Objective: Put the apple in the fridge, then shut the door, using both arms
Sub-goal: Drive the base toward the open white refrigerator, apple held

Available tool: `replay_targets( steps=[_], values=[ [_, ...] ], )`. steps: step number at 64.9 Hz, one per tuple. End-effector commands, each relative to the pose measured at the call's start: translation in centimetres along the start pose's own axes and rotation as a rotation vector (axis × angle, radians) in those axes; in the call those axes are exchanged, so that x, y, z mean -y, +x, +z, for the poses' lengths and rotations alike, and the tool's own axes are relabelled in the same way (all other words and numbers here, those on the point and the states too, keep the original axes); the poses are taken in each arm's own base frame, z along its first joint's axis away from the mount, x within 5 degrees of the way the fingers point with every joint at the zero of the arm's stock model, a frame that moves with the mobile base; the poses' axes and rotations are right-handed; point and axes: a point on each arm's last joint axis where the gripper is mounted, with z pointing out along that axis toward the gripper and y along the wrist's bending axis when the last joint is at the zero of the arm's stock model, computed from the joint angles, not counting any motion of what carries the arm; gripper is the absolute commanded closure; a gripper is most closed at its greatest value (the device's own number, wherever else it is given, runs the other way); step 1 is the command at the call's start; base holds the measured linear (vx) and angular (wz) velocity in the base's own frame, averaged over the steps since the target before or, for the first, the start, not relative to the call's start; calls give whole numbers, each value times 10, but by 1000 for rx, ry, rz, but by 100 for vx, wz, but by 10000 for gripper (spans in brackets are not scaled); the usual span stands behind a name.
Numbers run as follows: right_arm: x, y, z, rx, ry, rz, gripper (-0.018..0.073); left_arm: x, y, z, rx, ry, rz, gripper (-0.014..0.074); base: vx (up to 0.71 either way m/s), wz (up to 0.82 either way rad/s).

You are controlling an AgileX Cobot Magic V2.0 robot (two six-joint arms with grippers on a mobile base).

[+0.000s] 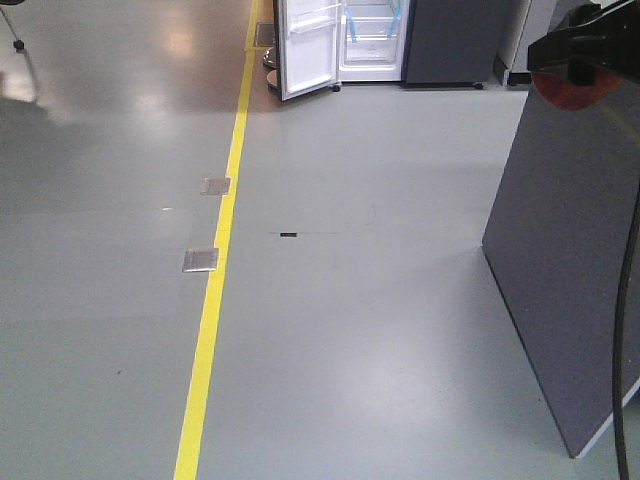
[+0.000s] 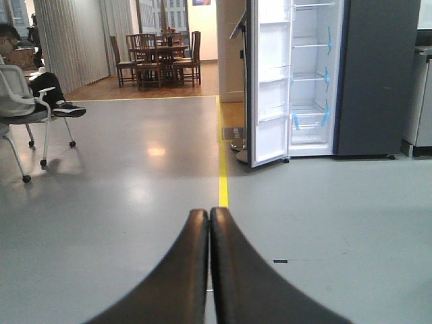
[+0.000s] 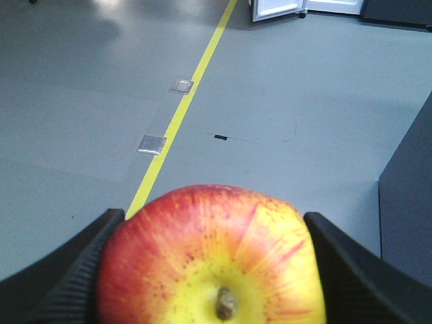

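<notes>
Apple [image 3: 210, 263] clamped in right gripper [image 3: 213, 224]; left gripper [image 2: 209, 214] closed, facing fridge [image 2: 312, 74].

The apple [image 3: 209, 263], red with a yellow patch around its stem, faces stem-up toward the wrist camera, clamped between the fingers of the right gripper [image 3: 212, 217]. Well apart from it, the dark grey fridge [image 2: 312, 67] stands with its white, blue-taped interior exposed and its door [image 2: 270, 88] swung wide open. The left gripper [image 2: 209, 219] holds nothing, its fingers pressed together.

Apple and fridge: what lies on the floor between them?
Right wrist view: bare floor from apple to fridge, save a small black mark and two metal floor plates; the yellow line runs alongside.
</notes>
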Motion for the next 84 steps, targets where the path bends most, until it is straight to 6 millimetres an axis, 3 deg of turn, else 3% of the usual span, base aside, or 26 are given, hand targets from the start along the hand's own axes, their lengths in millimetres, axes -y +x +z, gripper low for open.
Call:
replay_targets(
  steps=[1, 84],
  values=[
    [-1, -18, -22, 136, 21, 0, 475, 2, 2, 0, 56, 23, -9, 602, 16, -3],
    [-1, -18, -22, 136, 21, 0, 475, 2, 2, 0, 56, 23, -9, 602, 21, 0]
  ],
)
